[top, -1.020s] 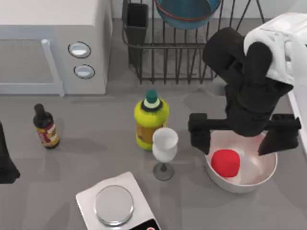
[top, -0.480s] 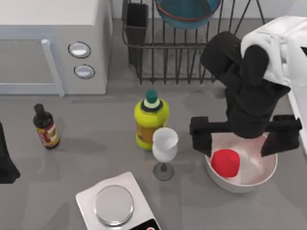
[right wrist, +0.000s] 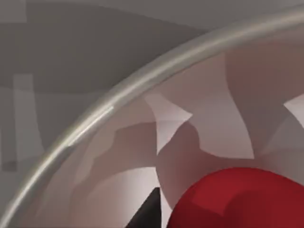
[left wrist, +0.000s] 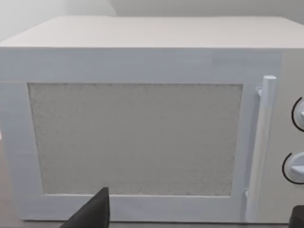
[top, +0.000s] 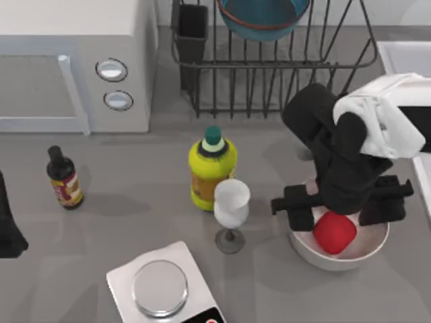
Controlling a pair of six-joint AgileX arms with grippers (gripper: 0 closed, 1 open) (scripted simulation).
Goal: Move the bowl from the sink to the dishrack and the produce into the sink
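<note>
The right tool (top: pixel 340 210), fingers closed in, holds the produce (top: pixel 334 233) between them in the white bowl (top: pixel 306 250).

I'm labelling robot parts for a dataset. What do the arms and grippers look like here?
The right arm has chunky matte-black links with a white, glossy rounded shell segment higher up. The right gripper is black, with two blocky fingers on a crossbar. The left arm is also matte black. No cables or markings show.

Rendered kitchen counter: white microwave (top: pixel 74 64) with 2 dials, black wire dishrack (top: pixel 269 81), sink (top: pixel 404 57) corner, sauce bottle (top: pixel 64 179), wine glass (top: pixel 231 205), kitchen scale (top: pixel 161 288).
</note>
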